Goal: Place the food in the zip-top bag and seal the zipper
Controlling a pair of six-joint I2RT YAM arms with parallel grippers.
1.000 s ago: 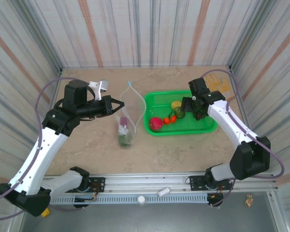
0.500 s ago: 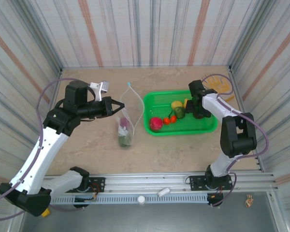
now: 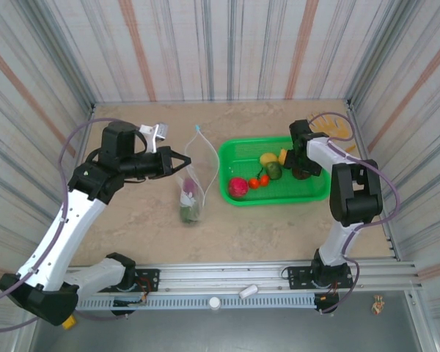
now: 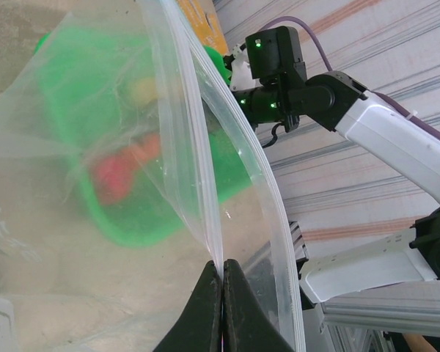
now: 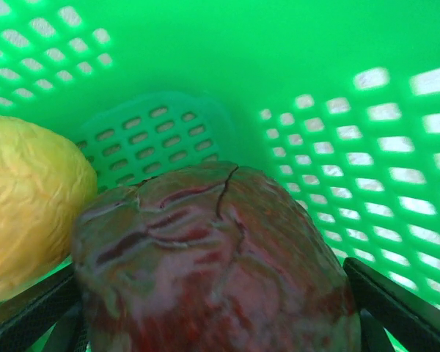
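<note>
Maroon food (image 5: 216, 257), between fingers (image 5: 400, 312) of right tool (image 5: 213, 326)

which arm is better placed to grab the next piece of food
Right: the right claw sits open in the green basket, straddling the maroon piece. The left claw is shut on the bag's edge.

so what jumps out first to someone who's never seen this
The bright green basket right of centre grabs the eye, with red, yellow and orange toy food in it. Left of it, the left arm's fingers pinch the edge of the clear bag, holding it open. Up close, a maroon piece sits between the right arm's fingers.
</note>
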